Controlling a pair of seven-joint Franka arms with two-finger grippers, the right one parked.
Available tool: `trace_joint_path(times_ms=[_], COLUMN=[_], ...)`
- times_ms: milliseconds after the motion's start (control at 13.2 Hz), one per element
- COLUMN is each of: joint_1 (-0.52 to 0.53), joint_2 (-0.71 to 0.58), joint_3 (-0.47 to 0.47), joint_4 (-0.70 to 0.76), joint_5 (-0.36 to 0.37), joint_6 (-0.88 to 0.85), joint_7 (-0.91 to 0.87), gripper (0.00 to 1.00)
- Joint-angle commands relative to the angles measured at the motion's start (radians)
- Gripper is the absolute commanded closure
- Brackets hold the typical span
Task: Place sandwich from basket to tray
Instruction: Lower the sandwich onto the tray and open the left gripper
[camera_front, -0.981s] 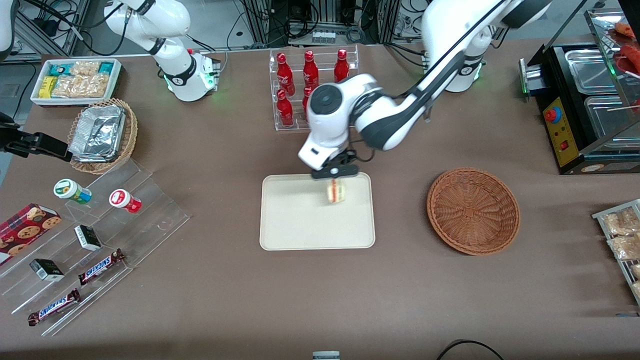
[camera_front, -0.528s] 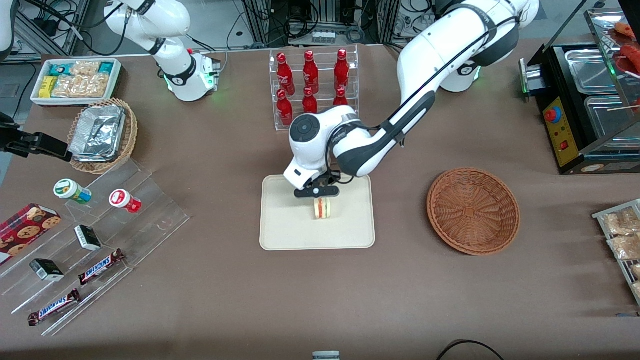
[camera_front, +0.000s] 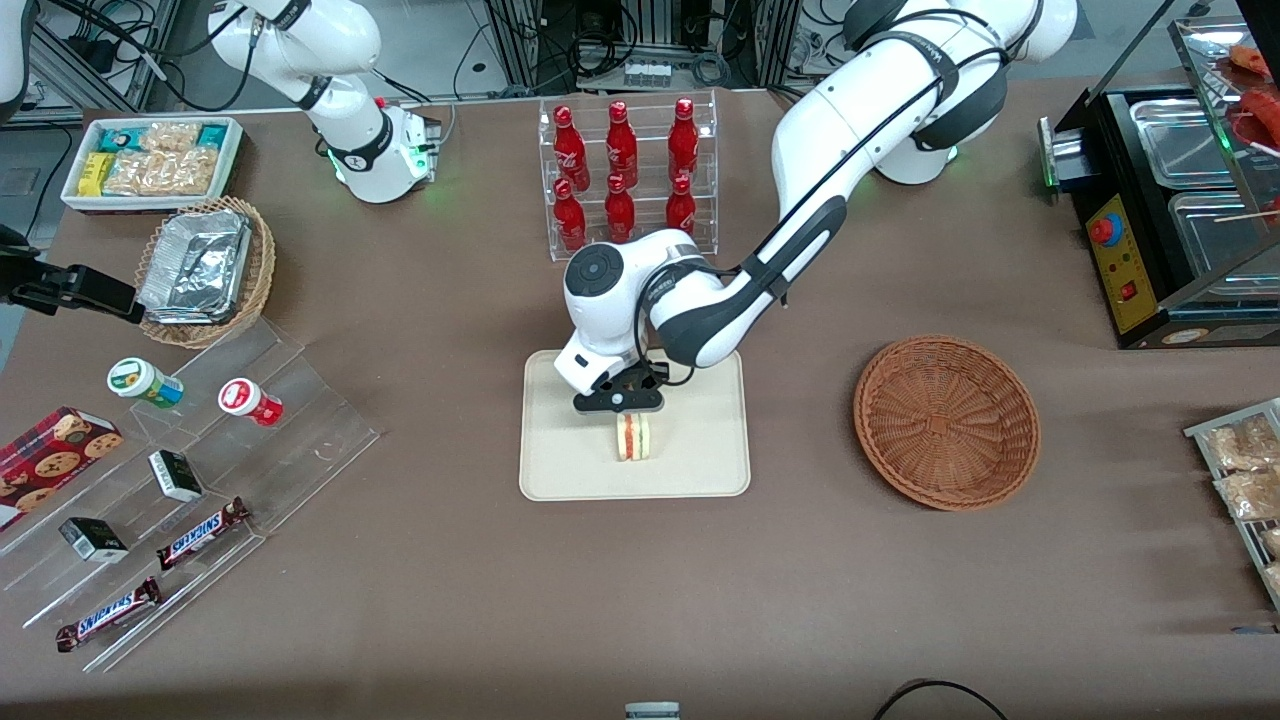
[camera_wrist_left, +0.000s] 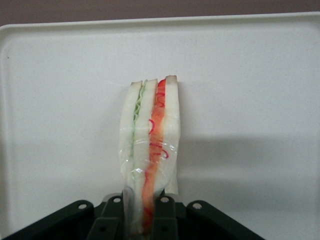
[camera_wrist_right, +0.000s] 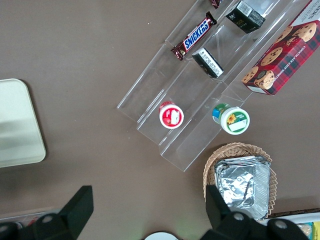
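Note:
The sandwich (camera_front: 633, 437) (camera_wrist_left: 149, 145), a wrapped white wedge with red and green filling on its cut edge, hangs upright low over the middle of the cream tray (camera_front: 560, 460) (camera_wrist_left: 260, 100); whether it touches the tray I cannot tell. My gripper (camera_front: 620, 402) (camera_wrist_left: 140, 220) is directly above it and shut on its upper end, the black fingers (camera_wrist_left: 165, 215) pressing both bread faces. The reddish-brown woven basket (camera_front: 946, 421) sits beside the tray toward the working arm's end of the table, with nothing in it.
A clear rack of red bottles (camera_front: 625, 170) stands farther from the front camera than the tray, close to the working arm's elbow. Acrylic shelves with snacks (camera_front: 170, 480), a tan basket of foil containers (camera_front: 205, 268) and a white snack bin (camera_front: 150, 160) lie toward the parked arm's end.
The gripper has carried the sandwich from the tray's farther edge toward the front camera and down to the tray's middle. It has stayed shut on the sandwich throughout.

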Motion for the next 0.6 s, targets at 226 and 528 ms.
trace_joint_path(times_ms=[226,528], joint_1=[-0.013,0.069], joint_2=[-0.026,-0.238], joint_3=[0.006,0.004], joint_4=[0.044,-0.009], joint_5=[0.047,-0.102], joint_6=[-0.094,-0.225], joint_7=[0.041,-0.016], gripper=[0.00,0.00])
